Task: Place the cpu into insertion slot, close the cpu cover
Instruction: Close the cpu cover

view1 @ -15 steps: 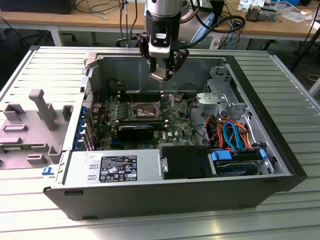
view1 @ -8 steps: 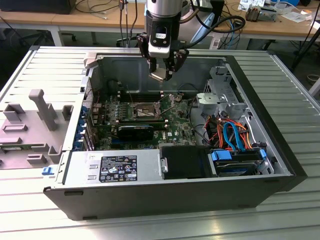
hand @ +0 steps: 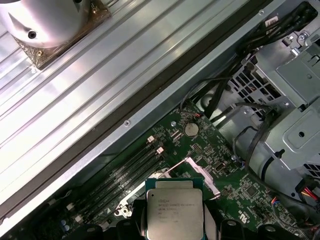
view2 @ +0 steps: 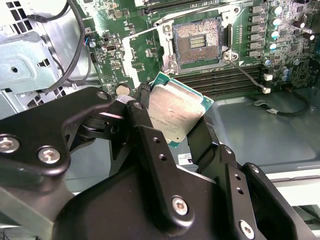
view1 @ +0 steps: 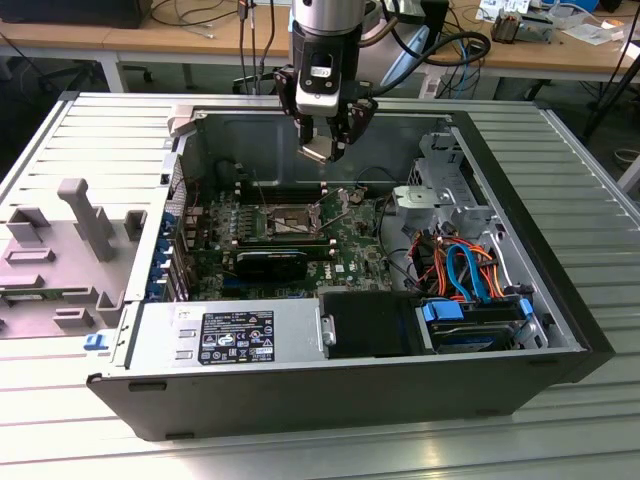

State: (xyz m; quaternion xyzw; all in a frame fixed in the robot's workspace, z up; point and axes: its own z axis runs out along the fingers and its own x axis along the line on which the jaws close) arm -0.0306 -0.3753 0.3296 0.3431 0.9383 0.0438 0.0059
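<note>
Jaws are pinching the cpu [view2: 175, 112] by opposite edges, holding it above the motherboard [view2: 114, 27], apart from the uncovered insertion slot [view2: 197, 42].

exterior view: raised, set back from the computer case [view1: 300, 400], looking down into it | both wrist views: close above the motherboard [view2: 115, 55], facing down | shared: board around the insertion slot [view2: 197, 42]

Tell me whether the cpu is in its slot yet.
Out: the gripper grips the cpu above the board; the insertion slot lies bare.
</note>
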